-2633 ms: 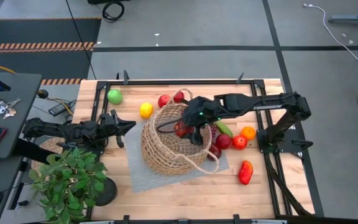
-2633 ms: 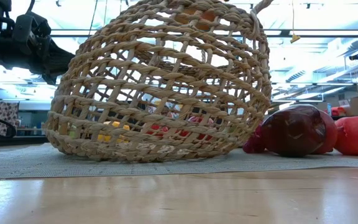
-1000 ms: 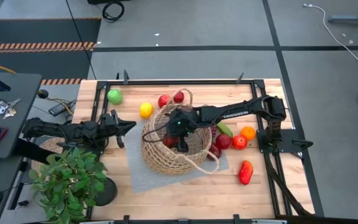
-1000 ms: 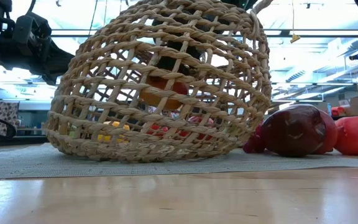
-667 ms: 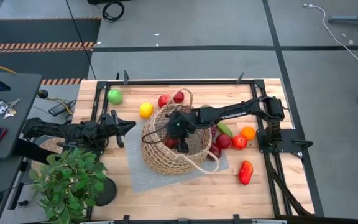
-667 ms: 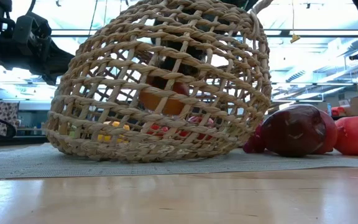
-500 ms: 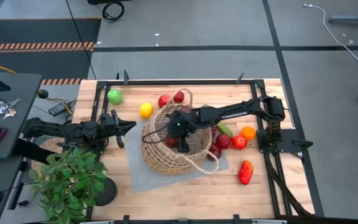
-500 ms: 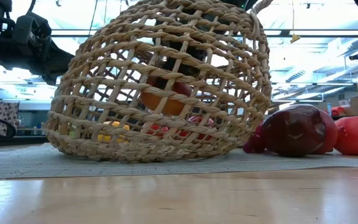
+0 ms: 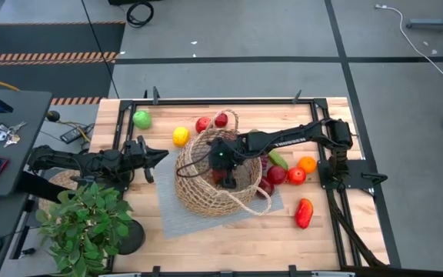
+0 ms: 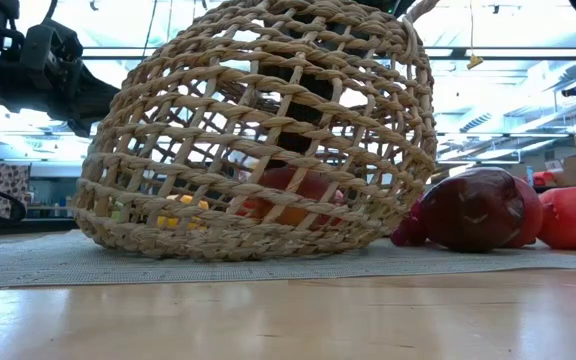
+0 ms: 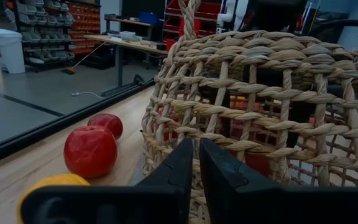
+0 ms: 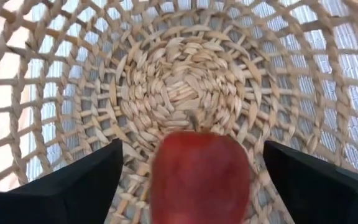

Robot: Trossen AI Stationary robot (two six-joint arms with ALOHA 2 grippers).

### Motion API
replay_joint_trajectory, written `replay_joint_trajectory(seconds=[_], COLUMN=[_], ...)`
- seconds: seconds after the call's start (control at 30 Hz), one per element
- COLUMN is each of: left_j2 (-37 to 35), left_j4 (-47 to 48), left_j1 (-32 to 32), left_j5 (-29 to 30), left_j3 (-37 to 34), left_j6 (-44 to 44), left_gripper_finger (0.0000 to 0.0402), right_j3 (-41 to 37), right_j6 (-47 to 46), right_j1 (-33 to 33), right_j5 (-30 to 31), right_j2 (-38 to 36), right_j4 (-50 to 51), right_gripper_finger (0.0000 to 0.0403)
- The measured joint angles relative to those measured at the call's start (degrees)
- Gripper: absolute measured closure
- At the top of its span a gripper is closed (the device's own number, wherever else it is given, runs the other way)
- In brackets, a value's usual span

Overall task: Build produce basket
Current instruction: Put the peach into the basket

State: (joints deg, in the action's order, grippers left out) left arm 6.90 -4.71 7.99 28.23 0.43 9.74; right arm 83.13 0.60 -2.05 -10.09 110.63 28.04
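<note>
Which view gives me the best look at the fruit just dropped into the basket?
Right wrist view: the red fruit lies unobstructed on the basket floor, between the right gripper's open fingers. The low view shows it through the weave; the high view mostly hides it under the arm.

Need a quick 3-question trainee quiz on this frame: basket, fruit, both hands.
1. True or false: the right hand is inside the basket.
2. Which stands open: the left hand or the right hand?
3. The red apple lies: A) on the basket floor, B) on the grey mat, C) beside the potted plant.

Key: 1 true; 2 right hand, its fingers wide either side of the apple; 3 A.
</note>
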Motion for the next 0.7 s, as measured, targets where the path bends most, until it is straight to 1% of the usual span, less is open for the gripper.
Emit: replay_joint_trajectory(seconds=[0.17,0.27,0.4,0.47,0.6,0.7], left_j2=[0.0,0.0,0.0,0.0,0.0,0.0], left_j4=[0.0,0.0,0.0,0.0,0.0,0.0], left_j1=[0.0,0.0,0.0,0.0,0.0,0.0], left_j5=[0.0,0.0,0.0,0.0,0.0,0.0], left_j3=[0.0,0.0,0.0,0.0,0.0,0.0], left_j6=[0.0,0.0,0.0,0.0,0.0,0.0], left_gripper_finger=[0.0362,0.0365,0.0369,0.0369,0.0363,0.0361], right_j3=[0.1,1.2,1.7,1.7,1.8,1.8], right_j6=[-0.5,-0.5,-0.5,-0.4,1.1,0.9], right_j1=[-0.8,-1.2,-1.2,-0.9,0.6,1.4], right_j5=[0.4,0.4,0.6,1.9,7.0,8.0], right_j2=[-0.2,-2.2,-7.3,-10.7,-17.8,-22.2], right_j4=[1.6,3.7,5.1,5.0,4.6,5.7], right_gripper_finger=[0.0010,0.0006,0.0006,0.0009,0.0015,0.0020])
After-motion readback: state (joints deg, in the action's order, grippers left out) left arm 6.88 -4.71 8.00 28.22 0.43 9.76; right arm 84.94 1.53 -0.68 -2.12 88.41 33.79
